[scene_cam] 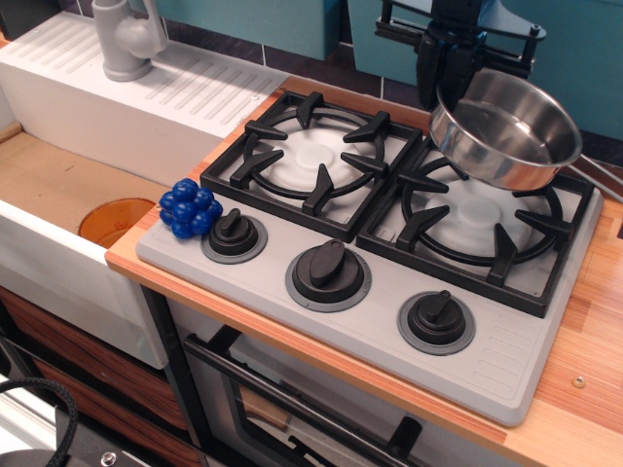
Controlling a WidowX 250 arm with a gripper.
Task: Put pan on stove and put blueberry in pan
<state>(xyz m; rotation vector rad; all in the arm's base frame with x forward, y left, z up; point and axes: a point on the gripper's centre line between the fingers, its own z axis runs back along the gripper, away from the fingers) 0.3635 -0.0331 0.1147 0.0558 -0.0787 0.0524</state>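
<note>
a wooden surface (584, 360) is carrying the grey stove (380, 321), its two black grates sitting over white burner discs and three black knobs lining the front edge. the black pincer (446, 60) is hanging at the top of the view, over the back of the right-hand burner, and it is gripping the far rim of the pan (506, 128); the fingers are closed on that rim. the pan is tilting, its bowl lifted clear above the far right part of the right grate (477, 229). the blueberry (190, 207) is resting on the stove's front left corner, just beside the left knob (234, 233). to the left a white sink unit (127, 97) with a grey tap (127, 39) is standing, and an orange disc (115, 220) is lying in the basin. a teal wall is running behind, and an oven door is showing below the surface
</note>
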